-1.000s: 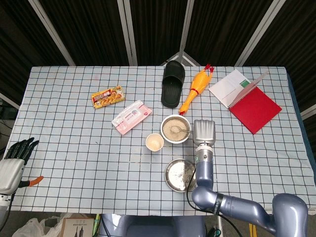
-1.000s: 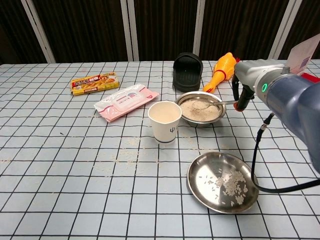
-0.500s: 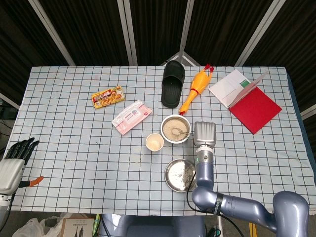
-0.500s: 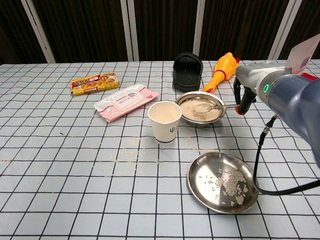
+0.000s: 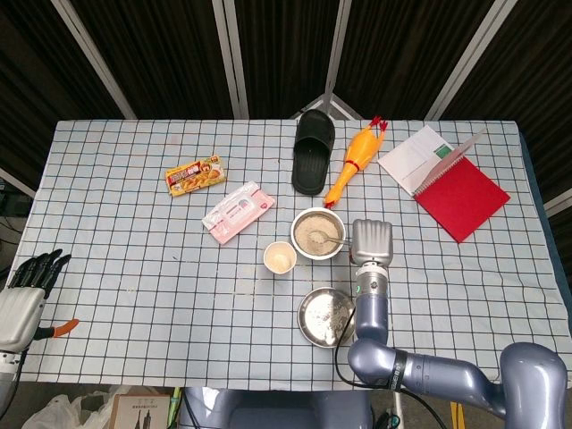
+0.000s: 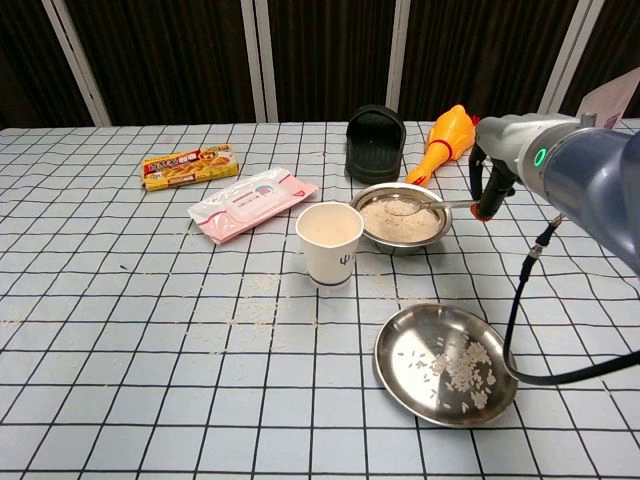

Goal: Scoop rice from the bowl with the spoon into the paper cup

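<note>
On a checked worktop, the robot's right hand grips the handle end of a metal spoon, whose bowl is dipped into the rice in the steel rice bowl. The paper cup stands upright just left of that bowl, apart from it. A shallow steel dish with scattered grains lies nearer the robot. The left hand hovers at the worktop's left edge, fingers spread, holding nothing. Behind the bowl lie a black slipper and a rubber chicken.
</note>
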{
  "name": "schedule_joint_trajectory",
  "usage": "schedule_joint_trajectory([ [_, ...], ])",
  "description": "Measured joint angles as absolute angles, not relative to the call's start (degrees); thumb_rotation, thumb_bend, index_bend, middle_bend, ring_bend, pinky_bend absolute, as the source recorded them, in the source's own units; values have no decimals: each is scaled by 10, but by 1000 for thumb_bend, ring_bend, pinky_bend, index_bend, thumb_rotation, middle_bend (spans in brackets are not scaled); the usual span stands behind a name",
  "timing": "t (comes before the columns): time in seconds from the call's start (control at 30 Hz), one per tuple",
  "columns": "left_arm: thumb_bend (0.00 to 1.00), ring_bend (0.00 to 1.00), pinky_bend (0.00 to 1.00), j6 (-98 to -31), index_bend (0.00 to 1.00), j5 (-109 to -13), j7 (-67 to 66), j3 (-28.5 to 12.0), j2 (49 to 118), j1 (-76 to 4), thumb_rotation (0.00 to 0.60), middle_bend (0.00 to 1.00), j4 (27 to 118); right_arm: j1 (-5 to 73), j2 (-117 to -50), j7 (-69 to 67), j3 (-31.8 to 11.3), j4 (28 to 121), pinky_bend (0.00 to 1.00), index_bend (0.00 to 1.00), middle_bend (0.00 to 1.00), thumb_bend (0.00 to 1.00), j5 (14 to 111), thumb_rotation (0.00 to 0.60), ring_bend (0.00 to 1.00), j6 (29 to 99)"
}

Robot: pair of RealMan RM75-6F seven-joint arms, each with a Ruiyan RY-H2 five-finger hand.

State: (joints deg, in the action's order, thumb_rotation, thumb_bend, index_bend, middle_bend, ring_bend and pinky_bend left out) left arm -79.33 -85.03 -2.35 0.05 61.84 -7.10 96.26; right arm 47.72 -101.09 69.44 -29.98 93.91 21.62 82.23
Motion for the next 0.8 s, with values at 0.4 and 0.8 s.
schedule_joint_trajectory([
  [0.4, 0, 0, 0, -793, 0, -850, -23, 0, 618, -71, 600, 0, 962, 490, -993, 703, -303, 1011, 1000, 665, 880, 587, 199, 600, 955, 873],
  [0.8, 0, 0, 0, -794, 0, -851, -21, 1, 618, -71, 600, 0, 963, 512, -995, 719, -296, 1083, 1000, 665, 880, 587, 199, 600, 954, 948],
])
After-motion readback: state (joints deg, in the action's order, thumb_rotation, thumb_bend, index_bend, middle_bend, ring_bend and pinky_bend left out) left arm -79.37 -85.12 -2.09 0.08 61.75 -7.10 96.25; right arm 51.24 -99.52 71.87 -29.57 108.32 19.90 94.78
